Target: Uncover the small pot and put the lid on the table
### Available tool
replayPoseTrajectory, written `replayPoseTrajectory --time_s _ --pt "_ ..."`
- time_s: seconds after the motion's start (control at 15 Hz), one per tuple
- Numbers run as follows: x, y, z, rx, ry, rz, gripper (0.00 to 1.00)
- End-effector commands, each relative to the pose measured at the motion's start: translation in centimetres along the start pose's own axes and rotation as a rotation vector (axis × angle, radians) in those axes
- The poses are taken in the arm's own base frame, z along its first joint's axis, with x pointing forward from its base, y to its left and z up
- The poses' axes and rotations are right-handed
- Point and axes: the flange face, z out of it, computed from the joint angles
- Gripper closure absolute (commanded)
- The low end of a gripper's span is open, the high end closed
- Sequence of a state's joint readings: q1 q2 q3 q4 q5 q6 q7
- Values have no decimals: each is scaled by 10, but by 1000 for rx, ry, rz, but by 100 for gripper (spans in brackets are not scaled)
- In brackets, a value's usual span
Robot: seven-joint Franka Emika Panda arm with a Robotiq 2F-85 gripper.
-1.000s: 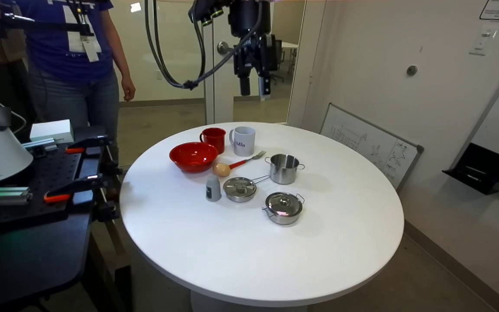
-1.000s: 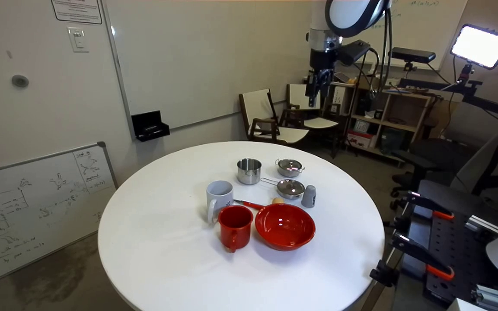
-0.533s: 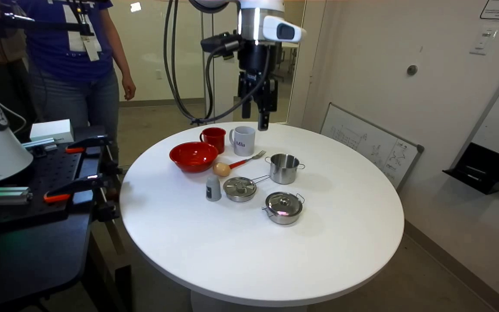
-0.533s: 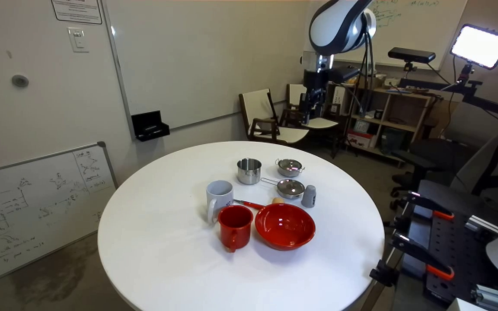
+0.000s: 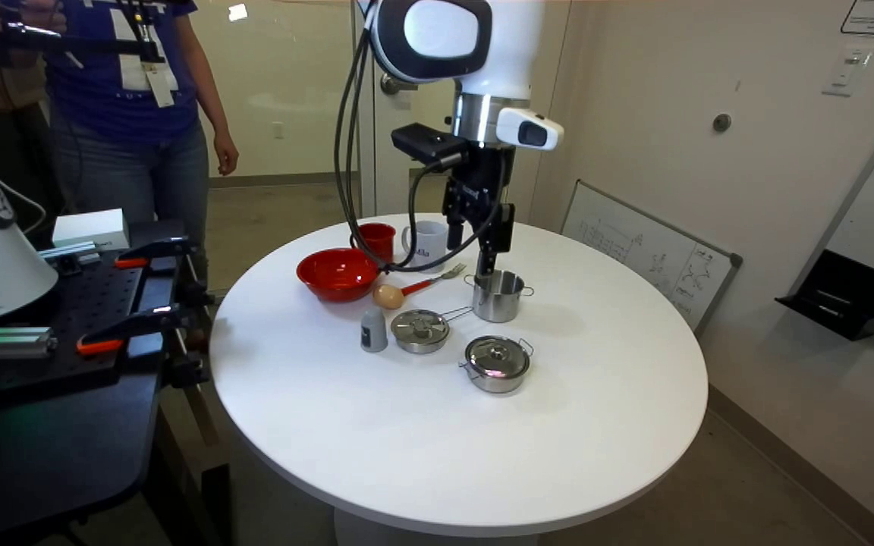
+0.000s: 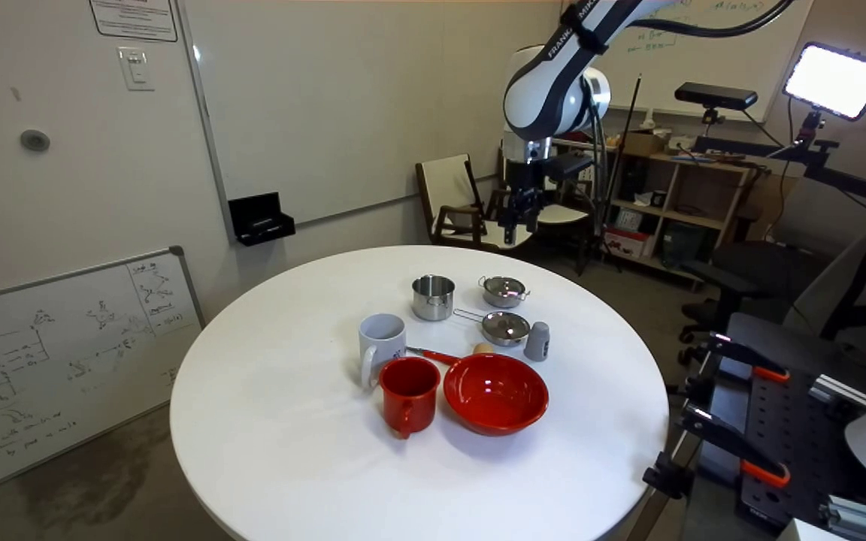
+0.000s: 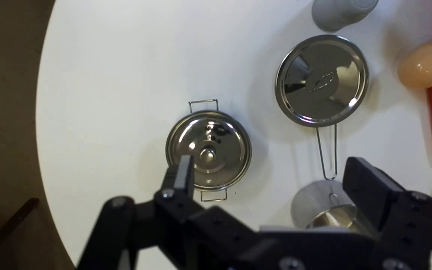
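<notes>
The small pot is squat shiny steel with wire handles, standing upright on the white round table. The lid, a round steel disc with a centre knob, sits on it. In an exterior view I also see the small pot. In the wrist view the lid hides most of the pot, and the left finger overlaps its lower left edge. My gripper is open and empty, in the air above the table. It also shows in the wrist view, fingers wide apart.
A taller steel pot and a shallow steel dish with a wire handle stand near the small pot. A grey shaker, an egg, a fork, a red bowl, a red mug and a white mug also stand around.
The arm has come down toward the table, moving down and right in an exterior view and down and left in the opposite picture. The gripper stays open. The objects on the table have not moved.
</notes>
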State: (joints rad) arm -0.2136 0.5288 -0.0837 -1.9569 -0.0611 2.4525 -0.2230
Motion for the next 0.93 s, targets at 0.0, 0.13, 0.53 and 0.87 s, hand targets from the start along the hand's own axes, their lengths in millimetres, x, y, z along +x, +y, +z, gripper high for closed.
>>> replayPoseTrajectory --time_s 0.0,0.13,0.53,0.87 --pt "26 7 26 27 -1 -9 0" --pt "31 14 43 39 -15 1 0" --pt "40 35 89 76 -53 29 0" --pt "51 49 112 83 -70 44 0"
